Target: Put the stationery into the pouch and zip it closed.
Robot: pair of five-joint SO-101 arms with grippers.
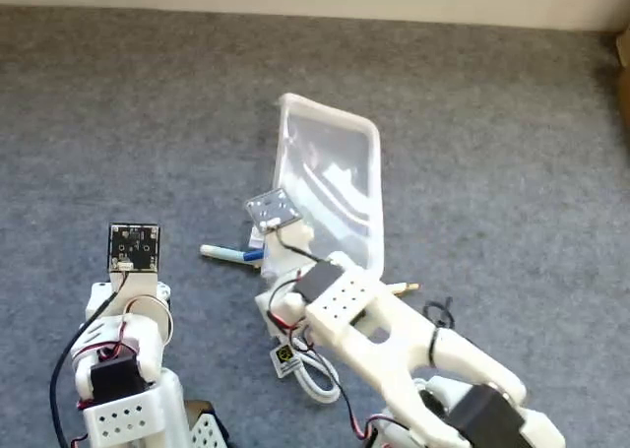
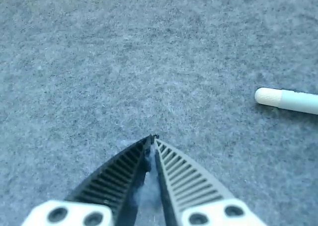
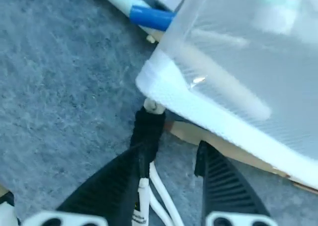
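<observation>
Pen (image 1: pixel 231 255): long axis left-right, near right of left gripper (image 2: pixel 151 139)
Left jaws: together
Right gripper (image 3: pixel 171 151): jaws apart at pouch (image 3: pixel 238 62) corner

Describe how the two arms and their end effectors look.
Both arms are white plastic with rows of round holes and black servo motors. The left arm carries black and red wires; the right arm has black cables. A square camera board sits at each wrist. The left end effector and right end effector have dark tapering fingers on white mounts.
</observation>
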